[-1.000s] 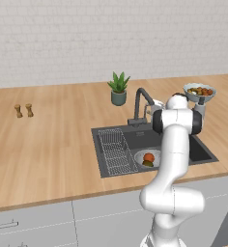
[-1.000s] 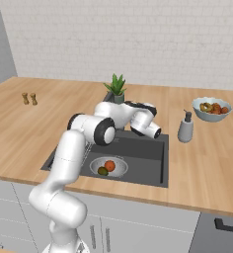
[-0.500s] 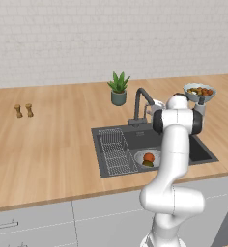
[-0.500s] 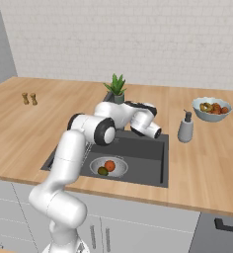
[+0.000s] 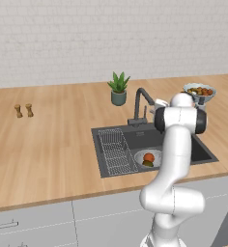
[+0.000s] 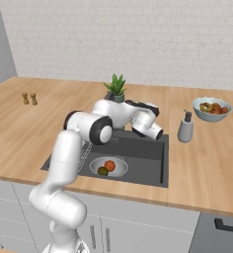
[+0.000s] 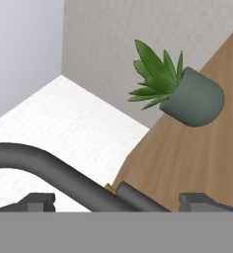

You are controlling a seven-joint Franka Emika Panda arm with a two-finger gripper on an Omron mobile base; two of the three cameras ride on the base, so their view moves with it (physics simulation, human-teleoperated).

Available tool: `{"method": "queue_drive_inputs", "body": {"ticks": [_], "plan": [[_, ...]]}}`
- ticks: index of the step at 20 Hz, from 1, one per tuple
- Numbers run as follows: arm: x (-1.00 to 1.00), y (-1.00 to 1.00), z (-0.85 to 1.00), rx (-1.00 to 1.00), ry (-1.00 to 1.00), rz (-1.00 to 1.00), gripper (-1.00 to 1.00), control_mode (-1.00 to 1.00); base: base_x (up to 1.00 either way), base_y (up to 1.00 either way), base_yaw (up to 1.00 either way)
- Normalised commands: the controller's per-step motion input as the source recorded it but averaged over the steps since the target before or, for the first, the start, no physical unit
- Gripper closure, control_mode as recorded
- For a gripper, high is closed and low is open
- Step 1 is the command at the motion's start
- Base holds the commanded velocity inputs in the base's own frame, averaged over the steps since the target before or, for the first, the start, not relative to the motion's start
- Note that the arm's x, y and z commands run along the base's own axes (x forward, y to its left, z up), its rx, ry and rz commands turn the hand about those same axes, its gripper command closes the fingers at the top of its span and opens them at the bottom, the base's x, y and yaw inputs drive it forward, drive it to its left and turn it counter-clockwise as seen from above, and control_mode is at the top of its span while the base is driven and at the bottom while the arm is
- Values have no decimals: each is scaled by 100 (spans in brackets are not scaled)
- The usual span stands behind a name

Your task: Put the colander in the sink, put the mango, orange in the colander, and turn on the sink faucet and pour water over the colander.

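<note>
1. The colander (image 6: 108, 166) sits down inside the sink (image 6: 148, 157), near the front, in the open part beside the wire rack (image 5: 116, 151).
2. It is a shiny round bowl, and it shows in the left base view too (image 5: 148, 157).
3. Two fruits lie in the colander, and they touch each other.
4. One is the orange (image 6: 109, 165), round and bright.
5. The other is the mango (image 6: 103, 171), small and dark green, just in front of the orange.
6. The sink faucet (image 5: 140, 103) stands at the back edge of the sink, tall and dark, with a bent spout.
7. The white arm reaches over the sink, and its hand is up by the faucet.
8. The claw (image 7: 116, 200) has its two dark tips spread wide, one on each side of the faucet's bent pipe (image 7: 49, 173).
9. The claw looks let go, not squeezing anything.
10. I cannot tell if the tips touch the pipe.
11. A small plant (image 5: 118, 88) in a grey pot stands on the desk (image 5: 48, 140) just behind the faucet.
12. The hand view shows that plant (image 7: 185, 94) tipped sideways, because the hand is turned.
13. A grey soap bottle (image 6: 185, 127) stands on the desk to the right of the sink.
14. A pale fruit bowl (image 6: 212, 108) with fruit in it stands farther back on the right.
15. Two little brown shakers (image 5: 23, 110) stand close together, far off on the left of the desk.
</note>
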Motion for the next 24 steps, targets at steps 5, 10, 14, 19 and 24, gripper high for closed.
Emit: {"method": "queue_drive_inputs", "body": {"ticks": [5,10,14,19,24], "plan": [[-23,0,0,-1,-1,0,-100,-100,0,0,0],[-2,0,-4,-4,0,0,-100,-100,0,0,0],[0,4,-12,-6,0,0,-100,-100,0,0,0],[0,1,-16,-6,0,0,-100,-100,0,0,0],[9,1,-15,-4,0,0,-100,-100,0,0,0]]}}
